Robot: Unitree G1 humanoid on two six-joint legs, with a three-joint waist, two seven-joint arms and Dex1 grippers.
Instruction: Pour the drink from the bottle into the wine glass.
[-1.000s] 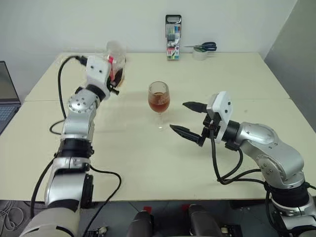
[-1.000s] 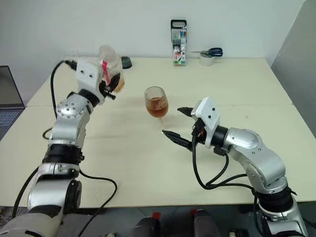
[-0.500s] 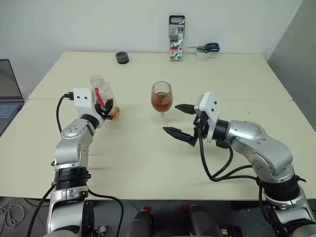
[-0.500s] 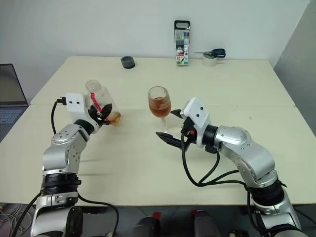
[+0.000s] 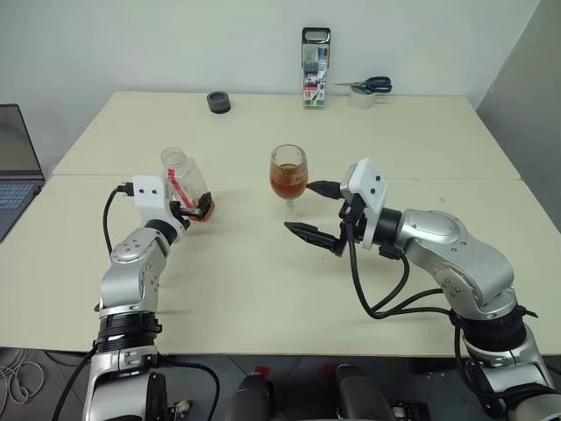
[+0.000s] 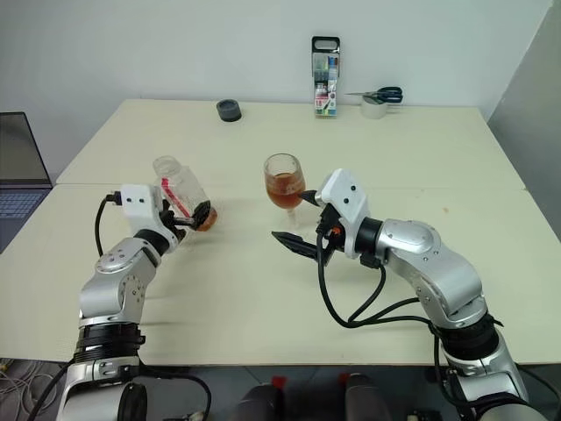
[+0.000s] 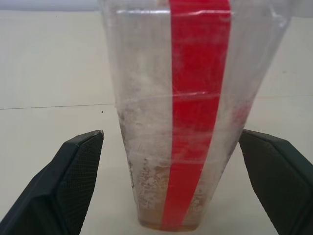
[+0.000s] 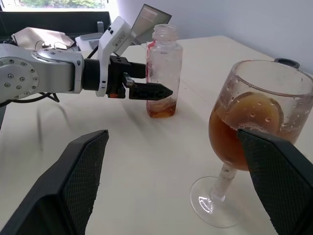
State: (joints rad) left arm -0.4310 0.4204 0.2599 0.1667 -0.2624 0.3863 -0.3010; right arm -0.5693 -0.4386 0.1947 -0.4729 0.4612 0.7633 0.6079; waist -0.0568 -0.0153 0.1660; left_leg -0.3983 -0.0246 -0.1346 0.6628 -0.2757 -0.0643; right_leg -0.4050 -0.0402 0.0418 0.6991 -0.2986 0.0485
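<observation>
The bottle [image 5: 180, 171], clear with a red strip and no cap on, stands on the table with a little amber drink [image 8: 160, 108] at its bottom. My left gripper [image 5: 195, 210] is open around its lower part, and both fingers [image 7: 78, 161] stand apart from its sides. The wine glass [image 5: 288, 174] stands mid-table, its bowl about half full of the drink [image 8: 234, 137]. My right gripper [image 5: 300, 207] hangs open just right of the glass stem, pointing toward it, with nothing between its fingers [image 8: 83, 166].
A dark round object [image 5: 217, 102], a box of markers [image 5: 316, 66], scissors and a tape roll [image 5: 361, 88] sit along the table's far edge. A laptop [image 5: 13, 167] stands off the left side. The cream table [image 5: 263, 298] is bare in front.
My left arm has brought the bottle down from a raised, tipped pose to stand on the table, and its jaws have opened off it. The right arm has moved slightly left, closer to the glass.
</observation>
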